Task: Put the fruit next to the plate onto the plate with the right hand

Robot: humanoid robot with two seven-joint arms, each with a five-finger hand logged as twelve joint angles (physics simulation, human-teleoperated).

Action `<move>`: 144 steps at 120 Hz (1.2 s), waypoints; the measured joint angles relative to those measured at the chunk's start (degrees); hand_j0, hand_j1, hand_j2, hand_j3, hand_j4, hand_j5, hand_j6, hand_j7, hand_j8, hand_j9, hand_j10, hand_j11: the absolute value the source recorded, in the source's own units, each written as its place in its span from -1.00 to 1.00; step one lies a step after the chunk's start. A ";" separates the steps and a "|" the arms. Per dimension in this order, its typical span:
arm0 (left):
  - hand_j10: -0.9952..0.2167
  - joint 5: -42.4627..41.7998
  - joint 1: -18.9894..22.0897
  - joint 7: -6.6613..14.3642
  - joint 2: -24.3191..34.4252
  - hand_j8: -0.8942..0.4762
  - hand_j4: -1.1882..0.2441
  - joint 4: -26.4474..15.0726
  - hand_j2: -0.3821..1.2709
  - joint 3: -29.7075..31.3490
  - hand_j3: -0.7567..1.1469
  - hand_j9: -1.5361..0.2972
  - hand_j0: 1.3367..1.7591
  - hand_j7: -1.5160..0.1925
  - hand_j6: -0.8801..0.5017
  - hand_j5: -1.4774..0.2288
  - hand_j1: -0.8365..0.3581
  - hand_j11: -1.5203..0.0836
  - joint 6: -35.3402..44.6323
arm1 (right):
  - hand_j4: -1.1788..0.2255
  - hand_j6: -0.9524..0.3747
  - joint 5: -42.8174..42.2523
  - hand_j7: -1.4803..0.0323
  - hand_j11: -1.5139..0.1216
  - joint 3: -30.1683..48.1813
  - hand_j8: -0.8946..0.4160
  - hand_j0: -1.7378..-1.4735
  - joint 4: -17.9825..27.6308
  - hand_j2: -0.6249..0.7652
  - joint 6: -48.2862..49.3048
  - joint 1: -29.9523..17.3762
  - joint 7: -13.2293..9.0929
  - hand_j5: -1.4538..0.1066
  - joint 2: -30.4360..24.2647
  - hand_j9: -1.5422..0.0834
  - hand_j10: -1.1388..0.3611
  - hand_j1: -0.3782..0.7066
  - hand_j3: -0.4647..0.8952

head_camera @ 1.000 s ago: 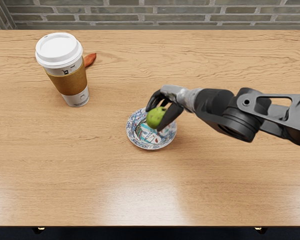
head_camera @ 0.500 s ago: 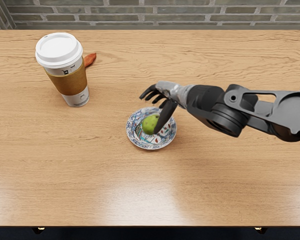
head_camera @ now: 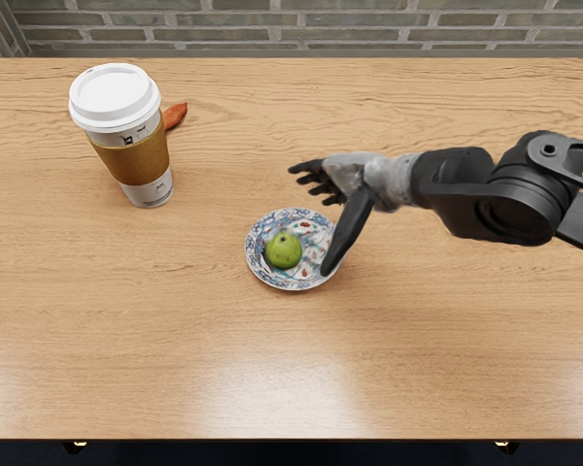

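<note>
right hand (head_camera: 342,181) hangs above the table (head_camera: 418,340), its arm coming in from the right edge of the picture. the fingers (head_camera: 307,171) are spread wide and hold nothing; the dark short ones fan out to the left, while one long dark digit slants down and left, its tip in front of the right rim of the plate (head_camera: 252,249). whether that tip touches the plate cannot be told from this view.

the green fruit (head_camera: 284,249) lies on the patterned plate, a little left of the plate's middle. it is free of the hand: it sits down and to the left of the palm, with a gap of bare plate between it and the long digit. the fruit rests by itself, rounded, with a small dark spot on top.

well apart to the upper left stands a paper coffee cup (head_camera: 124,131) with a white lid and a brown sleeve, upright. just behind it, a small orange-red object (head_camera: 176,114) peeks out at its right side. a brick wall (head_camera: 272,29) runs along the far edge of the table.
</note>
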 joint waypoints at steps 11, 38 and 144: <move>0.63 0.00 0.00 0.00 0.00 0.29 0.65 0.00 -0.54 0.00 -0.21 0.66 0.52 0.76 0.26 0.72 0.97 0.88 -0.01 | 0.66 0.42 5.44 0.93 0.82 5.94 0.35 -0.40 0.31 -0.09 9.32 -4.08 0.00 0.83 -2.66 0.87 0.50 -0.92 -0.32; 0.63 0.00 0.00 0.00 0.00 0.29 0.65 0.00 -0.54 0.00 -0.21 0.66 0.52 0.76 0.26 0.72 0.97 0.88 0.00 | 0.67 0.43 16.86 0.95 0.84 10.71 0.36 -0.40 0.50 -0.10 23.56 -7.77 0.00 0.85 -5.06 0.89 0.51 -0.94 -0.32; 0.63 0.01 -0.09 -0.01 0.00 0.29 0.65 0.03 -0.54 -0.09 -0.21 0.66 0.52 0.76 0.26 0.72 0.97 0.88 0.01 | 0.68 0.44 41.32 0.96 0.85 12.06 0.37 -0.40 -5.02 -0.10 36.17 -15.75 0.00 0.86 -32.66 0.90 0.52 -0.95 -0.32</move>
